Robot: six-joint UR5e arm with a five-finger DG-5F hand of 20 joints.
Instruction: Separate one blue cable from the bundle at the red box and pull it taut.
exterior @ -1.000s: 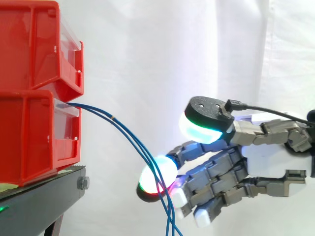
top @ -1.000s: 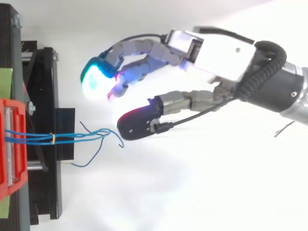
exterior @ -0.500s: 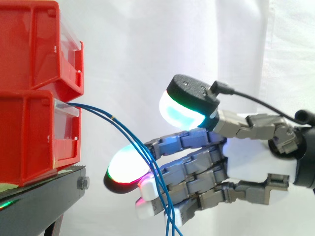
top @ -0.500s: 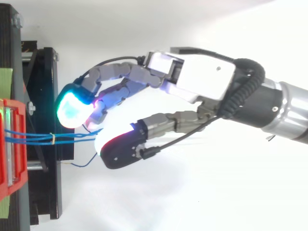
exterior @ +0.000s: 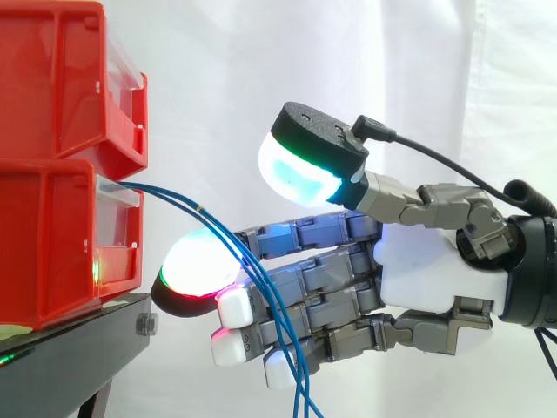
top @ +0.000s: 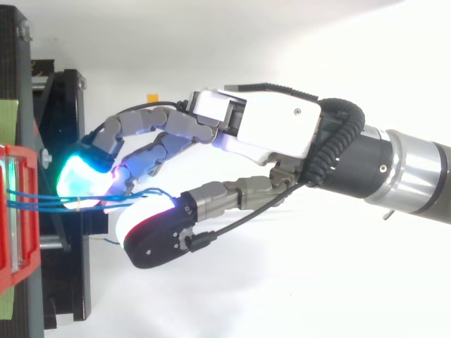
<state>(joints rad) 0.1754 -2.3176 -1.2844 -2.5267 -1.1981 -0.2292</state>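
Thin blue cables (exterior: 228, 246) leave the lower red box (exterior: 52, 244) as a bundle, tied by a small yellow band (exterior: 199, 208), and droop down to the right. My hand (exterior: 426, 270) reaches in from the right with its fingers stretched out toward the box. The cables run across the front of those fingers in the side view. The thumb pad (exterior: 300, 178) stands raised well above them, apart from the cables. From above, the cables (top: 35, 202) pass between the glowing fingertips (top: 81, 176) and the thumb (top: 151, 236). Nothing is pinched; the hand is open.
A second red bin (exterior: 61, 78) is stacked on the lower one, both on the black stand (exterior: 70, 348). A white curtain hangs behind. A small yellow mark (top: 151, 96) lies on the white surface beyond the hand.
The hand has moved left toward the red box, and has turned so its fingers lie more level. The fingertips now reach the stand's edge, with the cables between thumb and fingers.
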